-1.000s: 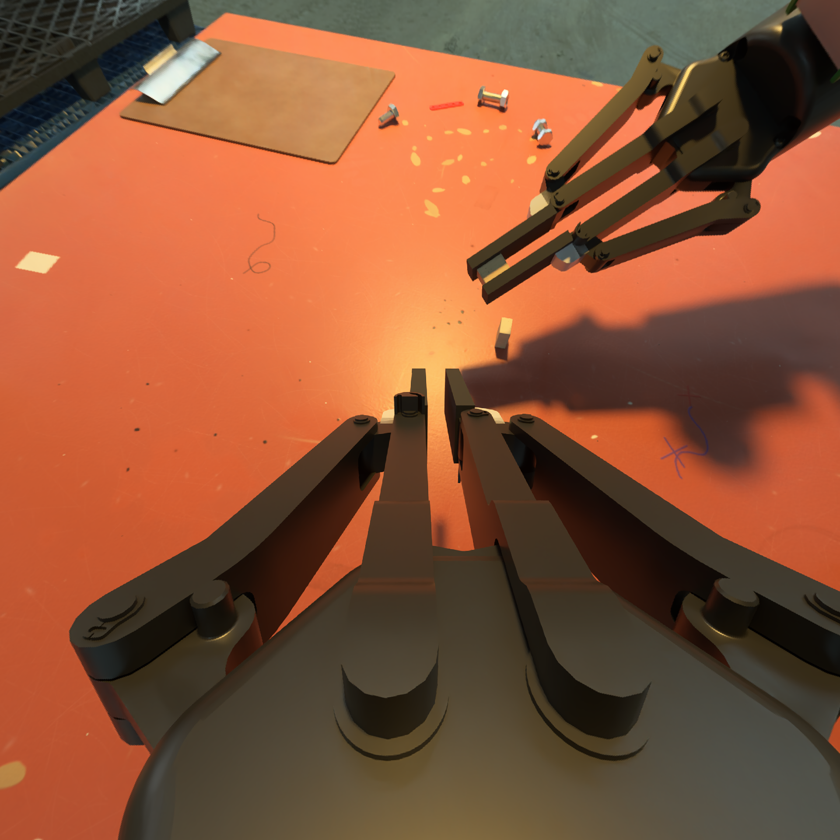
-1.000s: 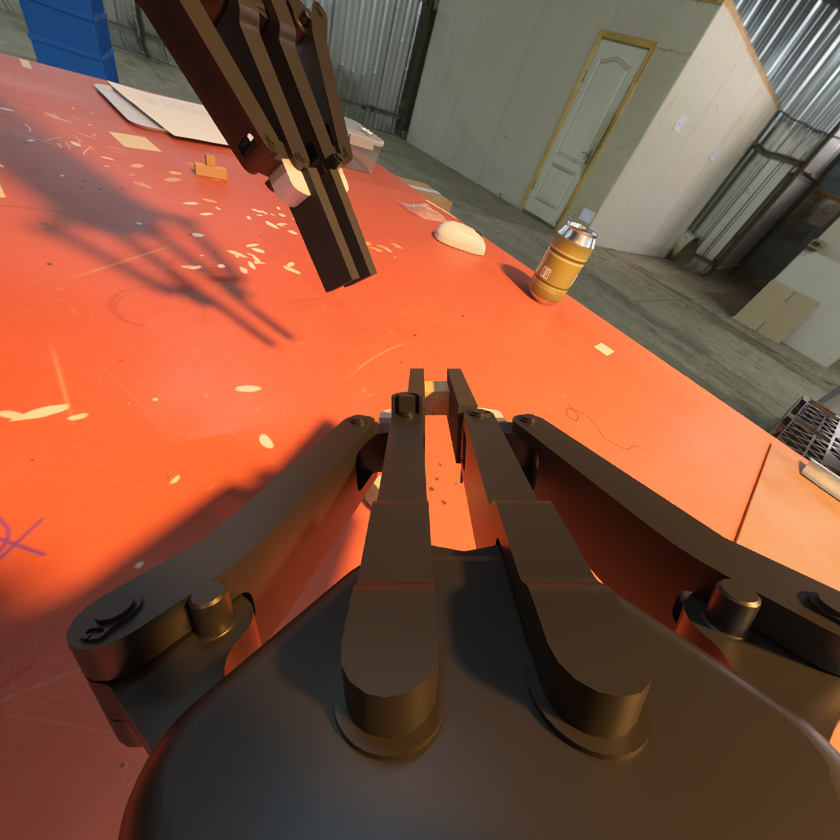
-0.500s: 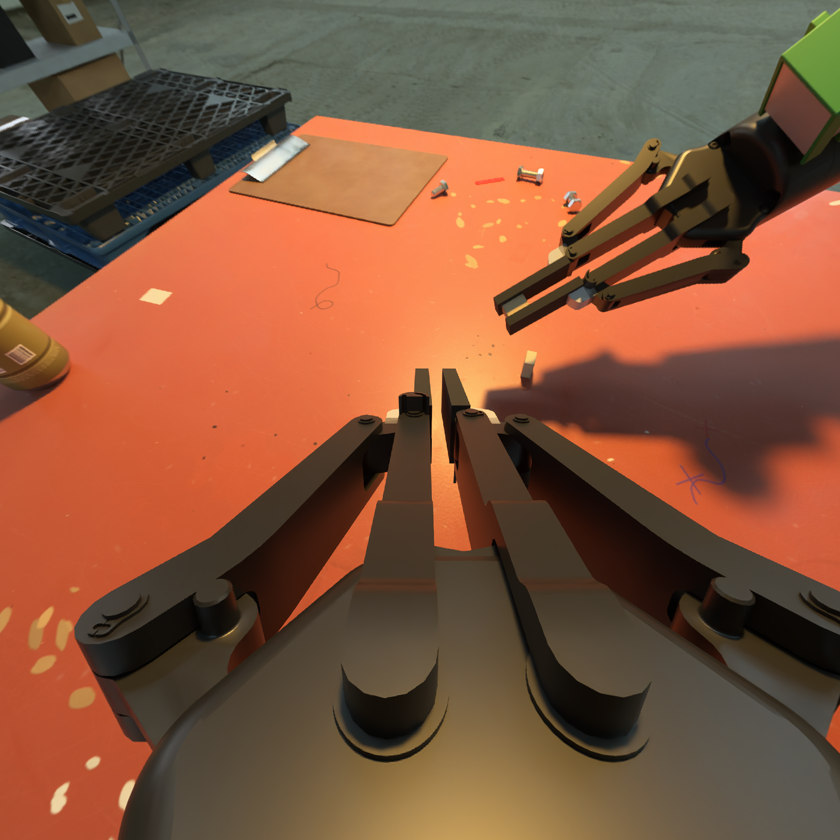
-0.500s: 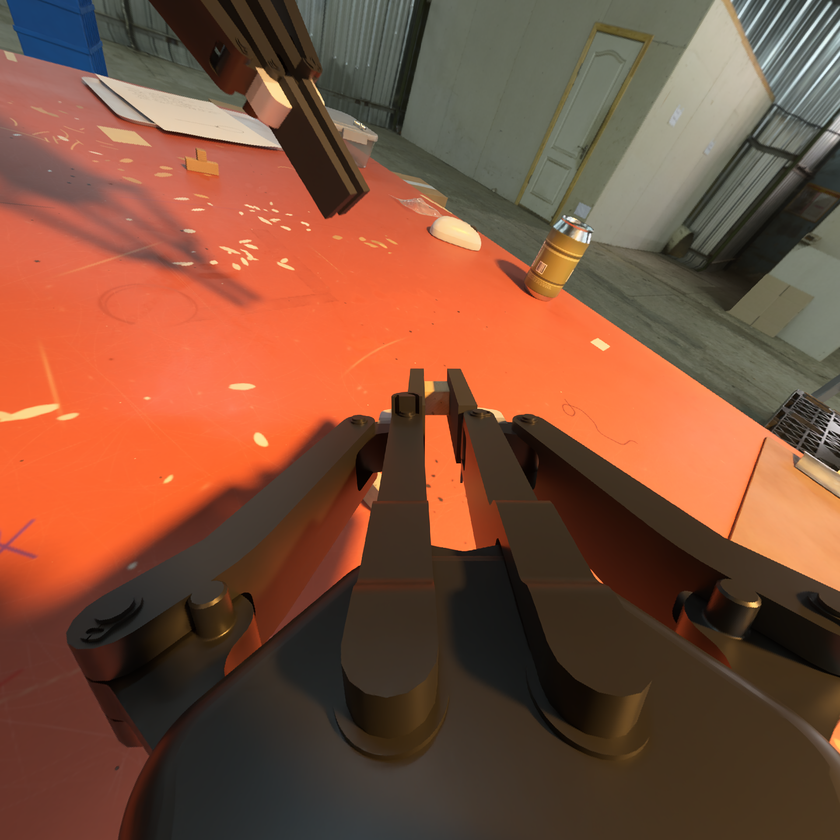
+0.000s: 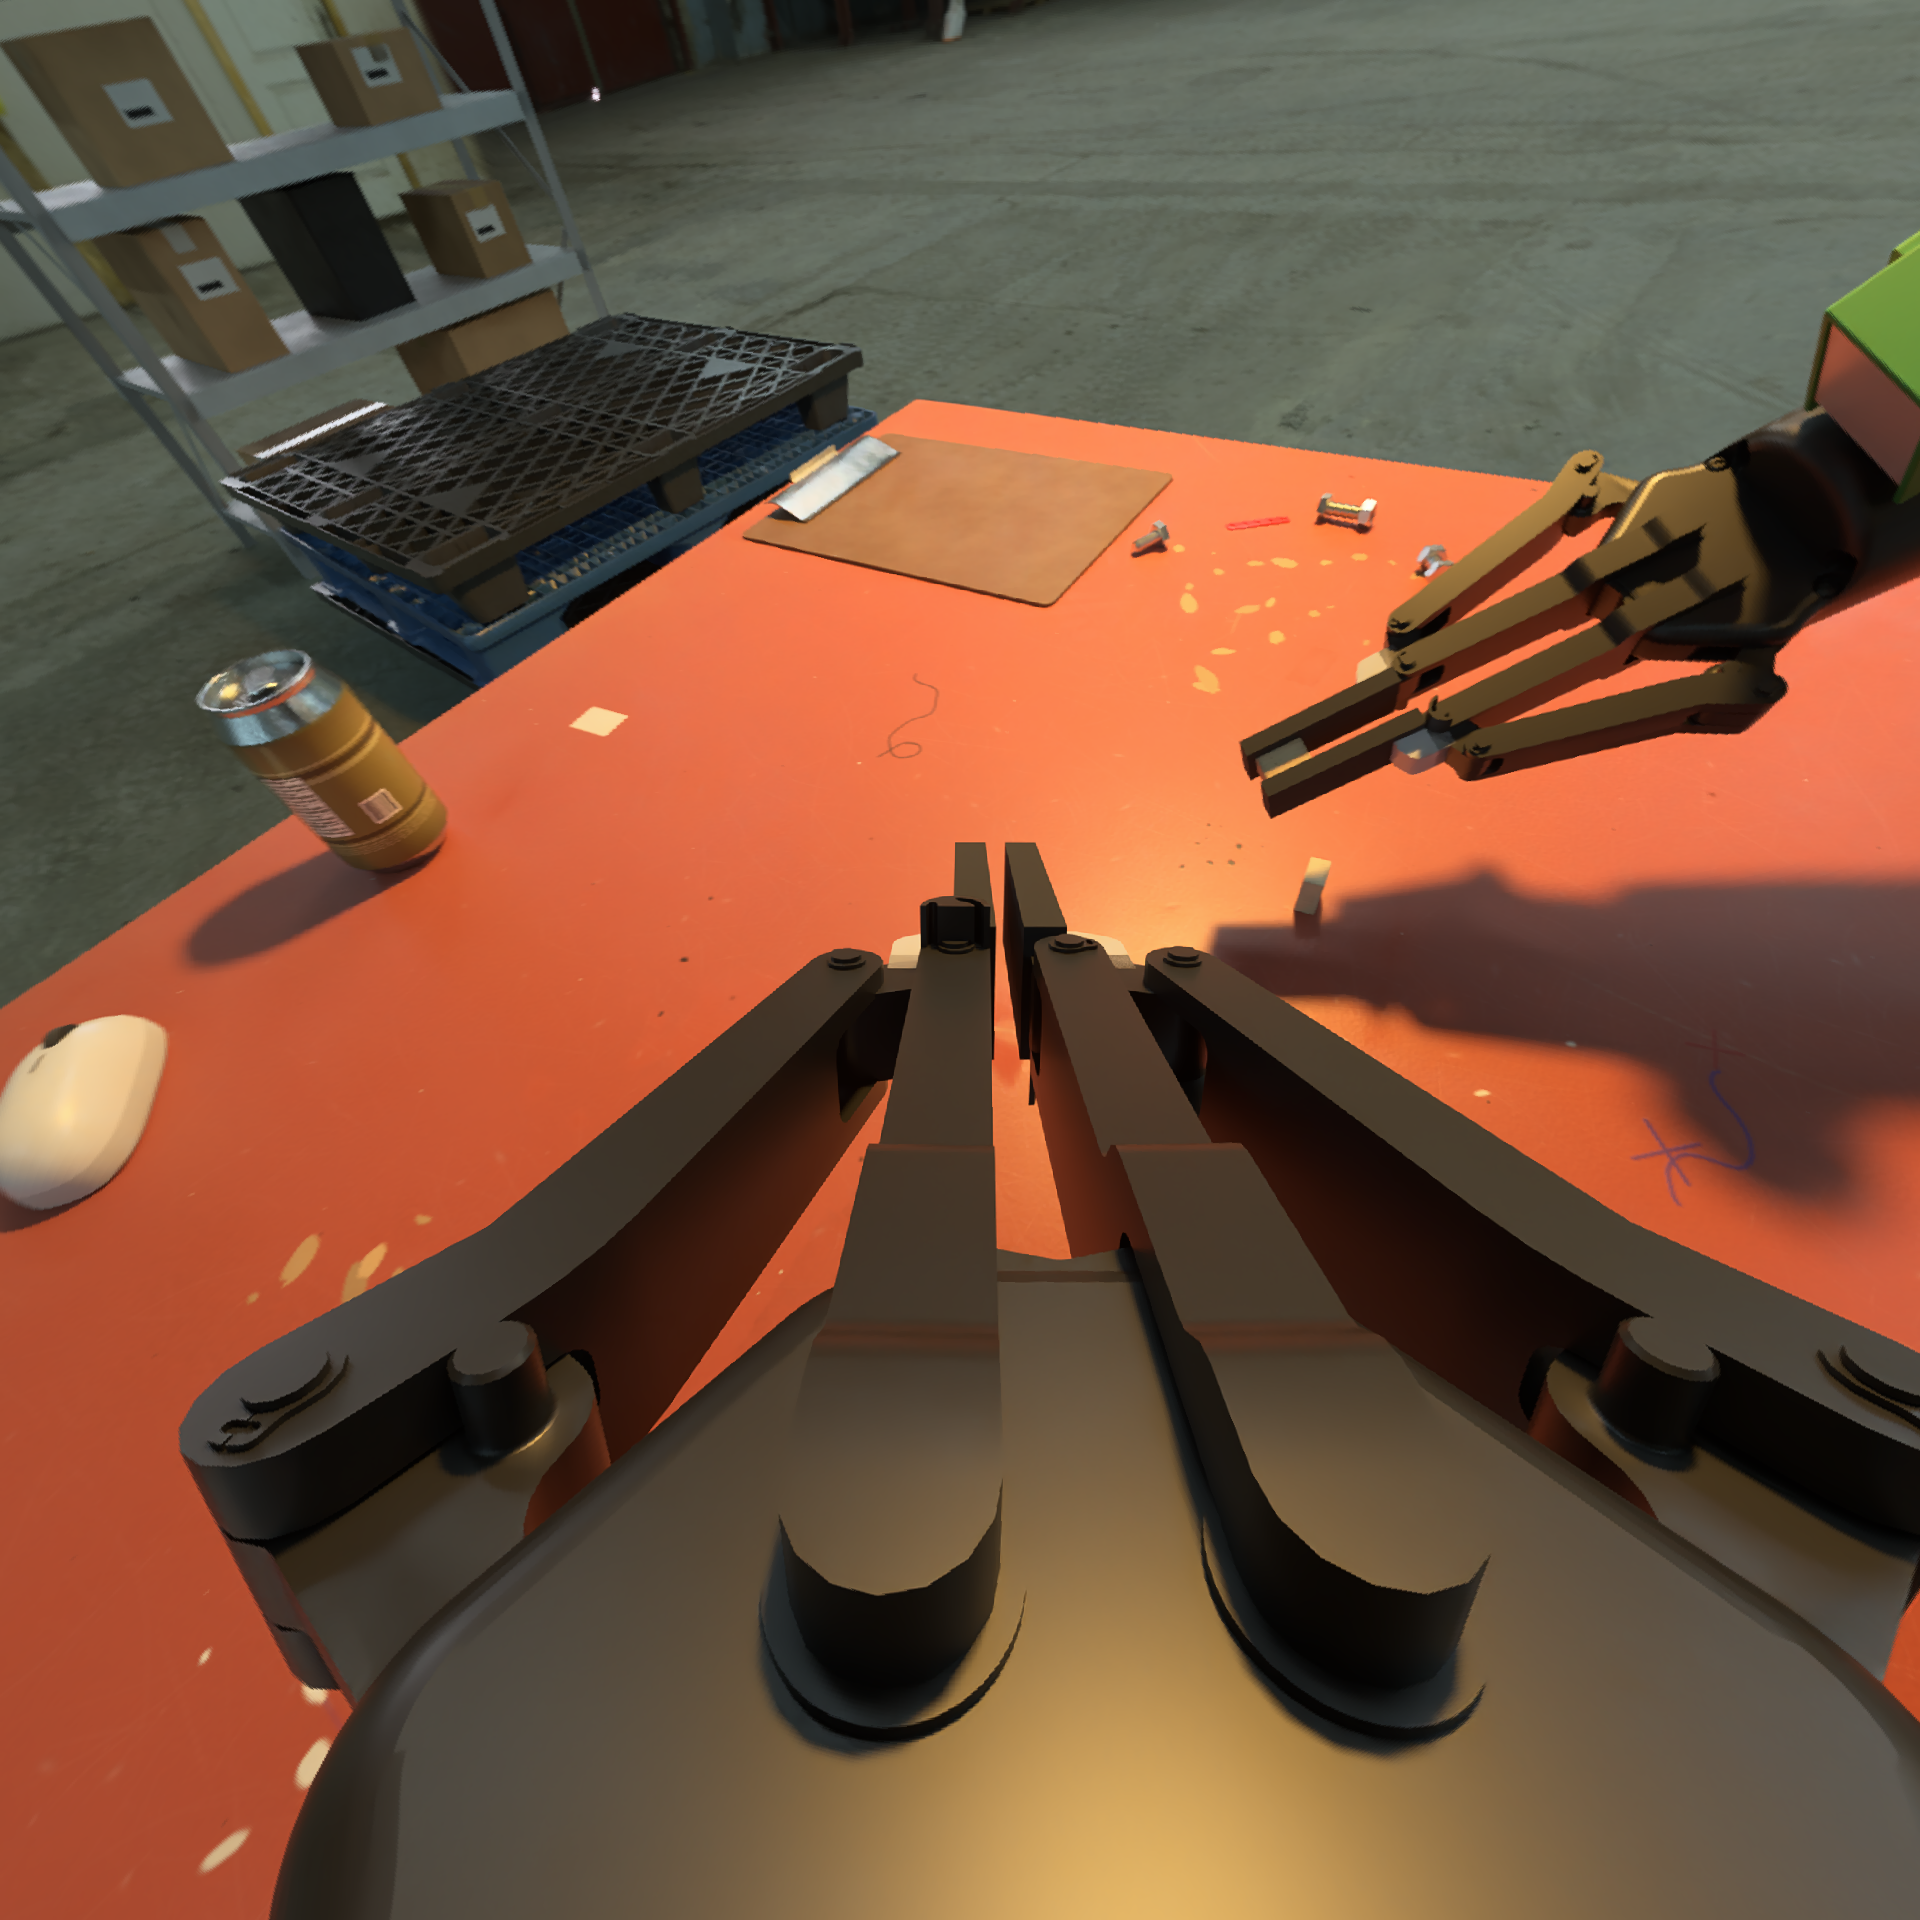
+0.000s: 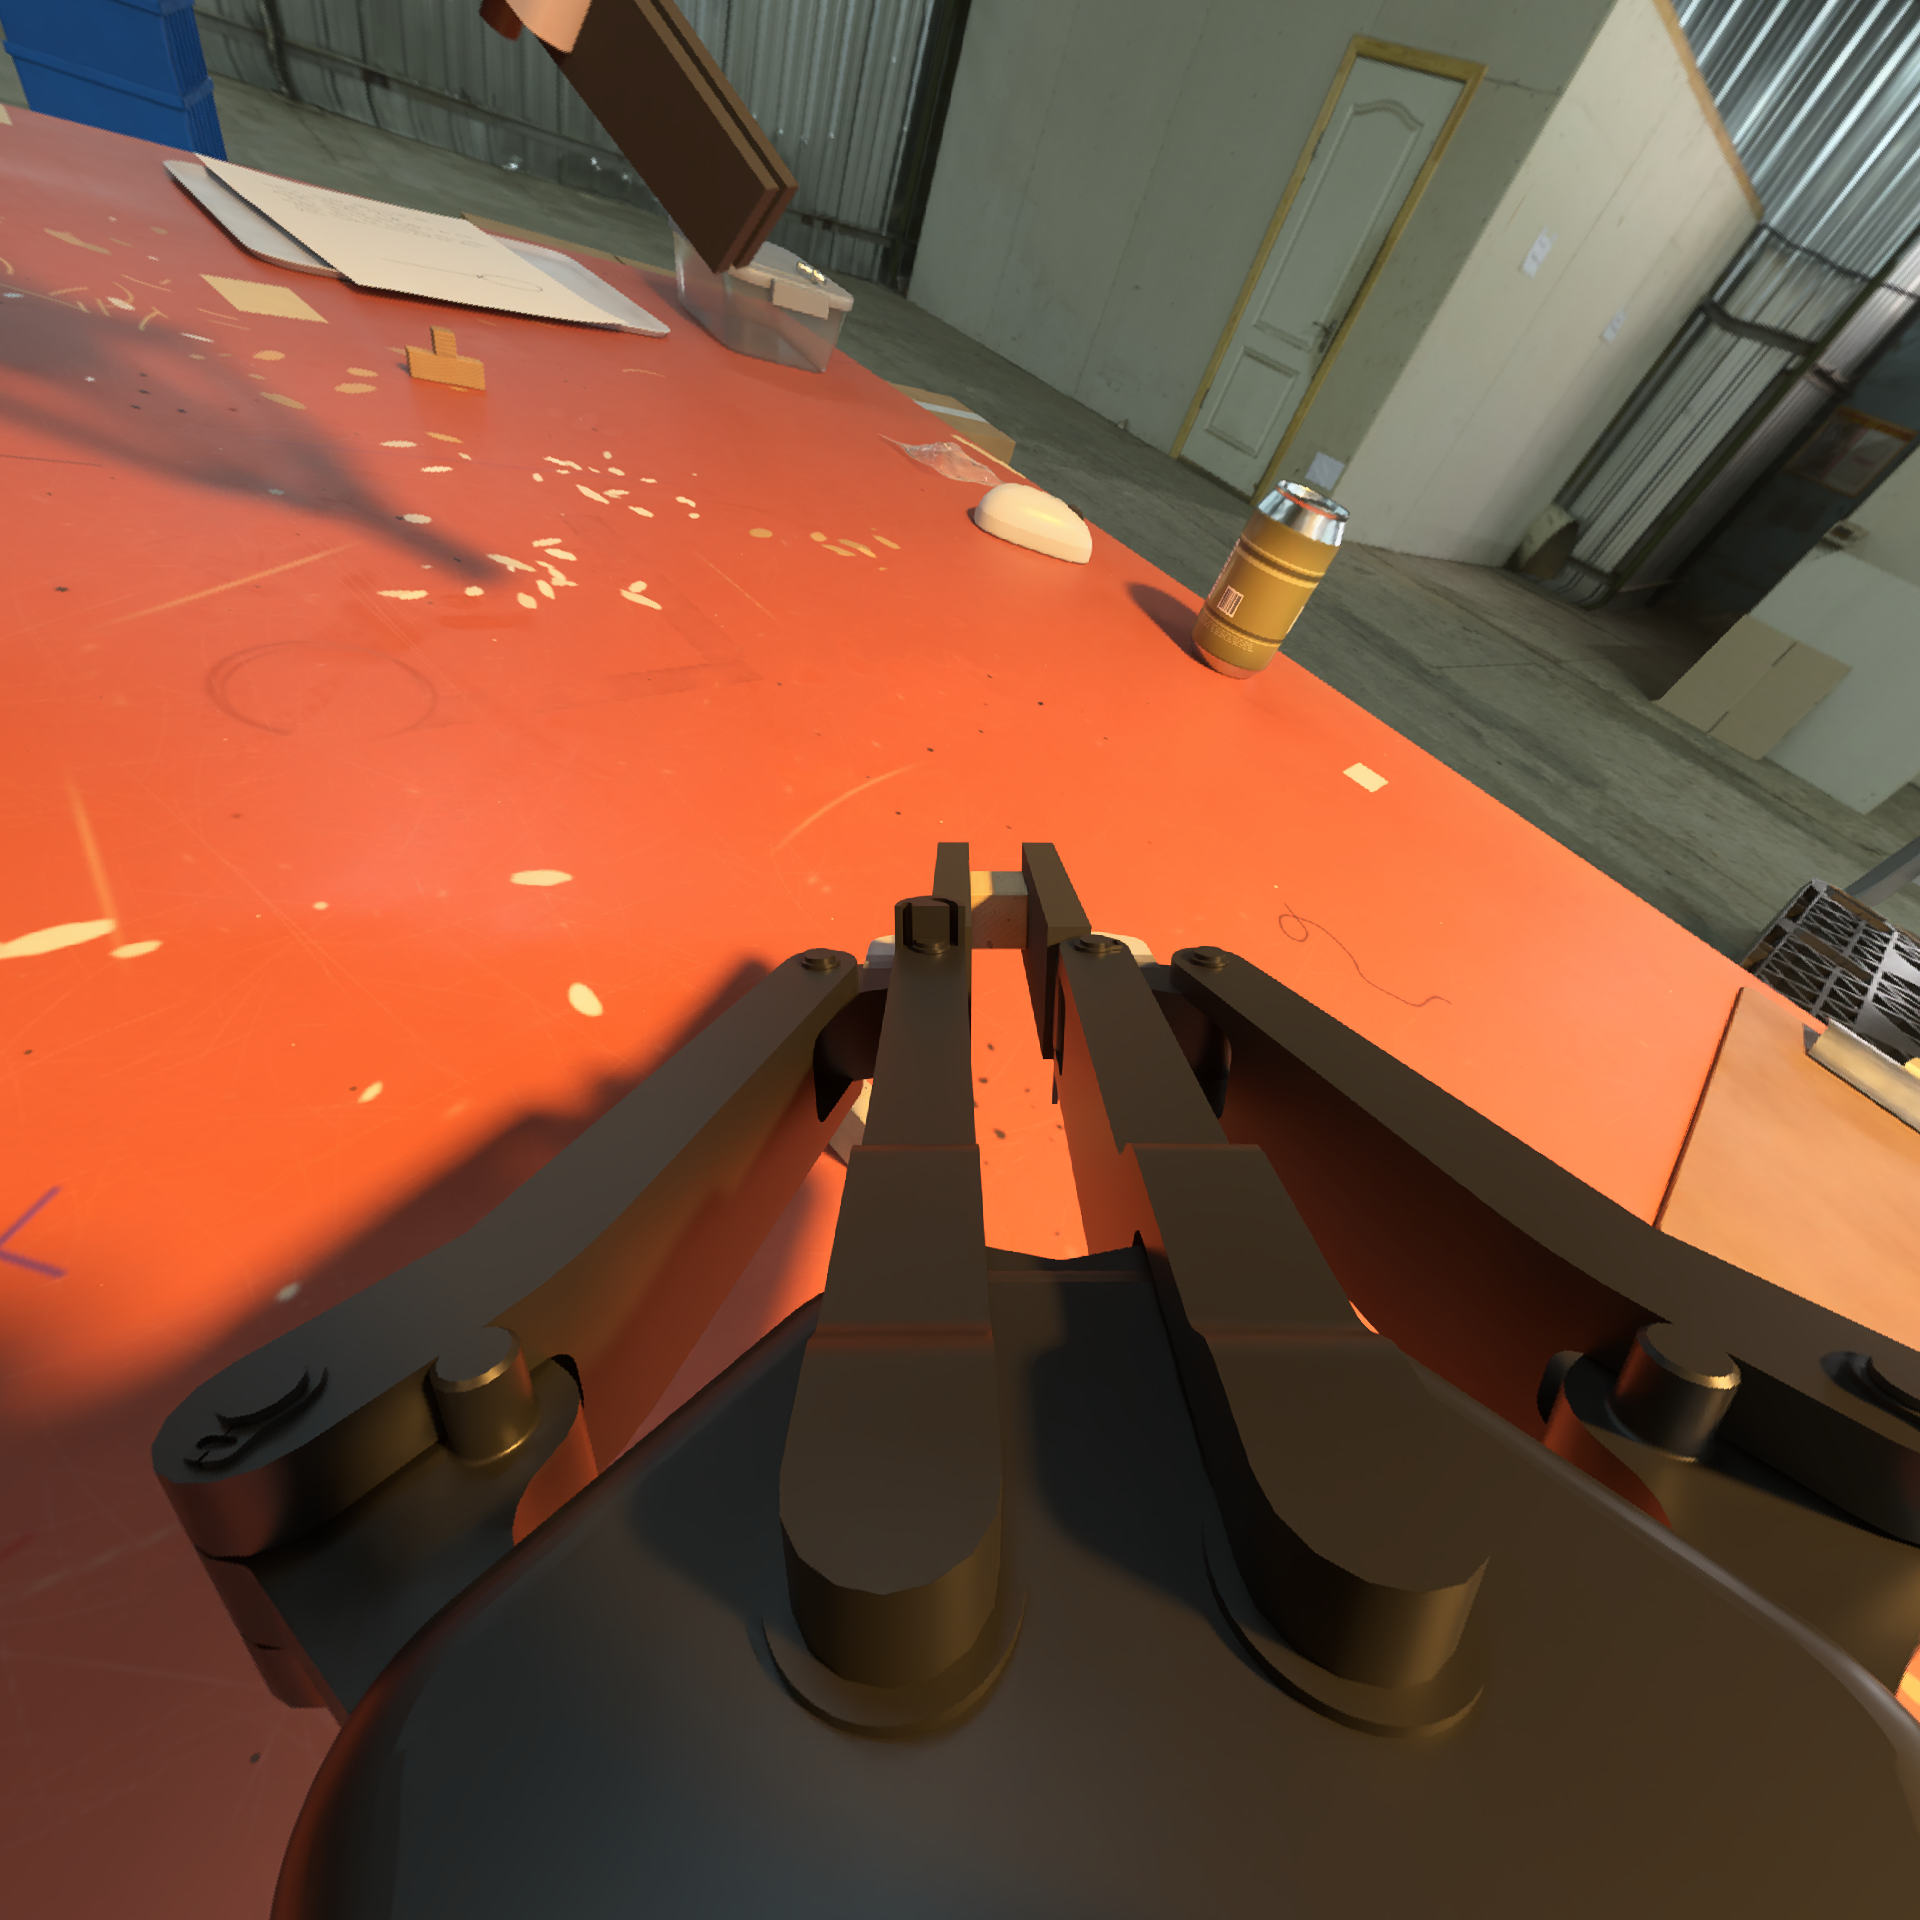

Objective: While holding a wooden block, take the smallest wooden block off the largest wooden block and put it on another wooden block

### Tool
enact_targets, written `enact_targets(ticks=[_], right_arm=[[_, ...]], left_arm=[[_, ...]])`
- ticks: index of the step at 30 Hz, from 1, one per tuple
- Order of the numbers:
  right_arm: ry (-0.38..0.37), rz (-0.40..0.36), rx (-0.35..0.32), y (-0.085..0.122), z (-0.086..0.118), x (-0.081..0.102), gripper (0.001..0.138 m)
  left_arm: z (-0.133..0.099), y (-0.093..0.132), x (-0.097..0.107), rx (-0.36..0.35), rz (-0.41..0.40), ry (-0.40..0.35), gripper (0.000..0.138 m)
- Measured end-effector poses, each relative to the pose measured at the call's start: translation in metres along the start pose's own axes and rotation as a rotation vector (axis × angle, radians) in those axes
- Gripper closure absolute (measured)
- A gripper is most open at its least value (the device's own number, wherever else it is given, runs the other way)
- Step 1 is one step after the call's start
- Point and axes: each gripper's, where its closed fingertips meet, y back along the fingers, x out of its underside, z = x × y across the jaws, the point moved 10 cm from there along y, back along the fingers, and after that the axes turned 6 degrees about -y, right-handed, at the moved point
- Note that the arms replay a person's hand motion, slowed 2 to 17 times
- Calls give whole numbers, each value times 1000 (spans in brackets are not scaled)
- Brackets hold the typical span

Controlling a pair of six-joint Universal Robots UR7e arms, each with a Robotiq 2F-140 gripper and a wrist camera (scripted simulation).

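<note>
My right gripper [image 6: 995,868] is shut on a small pale wooden block [image 6: 997,906], held above the orange table [image 6: 623,748]. In the left wrist view this gripper [image 5: 1270,777] reaches in from the upper right with the block [image 5: 1283,750] between its tips. Another small wooden block [image 5: 1313,885] stands alone on the table just below those tips. My left gripper [image 5: 995,868] is shut with nothing between its fingers, raised above the table's middle. Its fingers [image 6: 696,177] show at the top of the right wrist view. The large block, with a small block on top, is in view at the upper left of the right wrist view.
A yellow can [image 5: 322,764] and a white mouse [image 5: 78,1107] sit near the table's left edge. A brown clipboard [image 5: 966,514] and loose bolts [image 5: 1345,509] lie at the far end. A clear container [image 6: 764,307] and a flat cardboard sheet [image 6: 416,244] lie beyond the left gripper.
My left gripper has risen and drawn back from the table, so its view takes in more. Its jaws have closed a little. The right gripper still holds its block and has barely moved.
</note>
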Motion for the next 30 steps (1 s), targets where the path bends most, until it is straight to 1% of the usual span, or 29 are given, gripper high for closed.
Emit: enact_targets(ticks=[10,16,23,30], right_arm=[[-3,1,1,0,-1,0,125],[-3,1,1,0,-1,0,125],[-1,1,-1,0,-1,0,125],[2,3,-3,-1,0,0,125]], left_arm=[[22,36,4,-117,0,32,134],[38,57,10,-195,29,52,133],[57,79,21,-281,101,80,132],[78,100,35,-363,184,123,131]])
